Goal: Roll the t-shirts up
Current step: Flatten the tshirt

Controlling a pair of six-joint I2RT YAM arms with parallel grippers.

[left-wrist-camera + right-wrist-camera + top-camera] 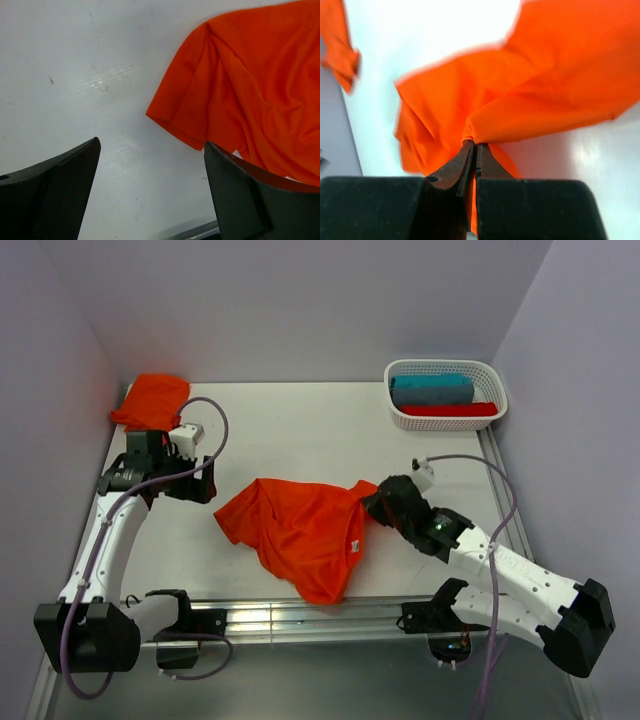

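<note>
Your right claw (474, 144) pinches a fold of the orange t-shirt (300, 525); your left claw (151, 143) stands open, well above the desk (75, 75).

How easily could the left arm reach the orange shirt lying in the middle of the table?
Probably yes, easily: the left gripper is open beside the shirt sleeve, with only bare table between them. The right gripper is pinching the shirt's opposite edge, away from that side.

Overhead view looks down from behind — both wrist views close, sharing the orange t-shirt (300, 525).
</note>
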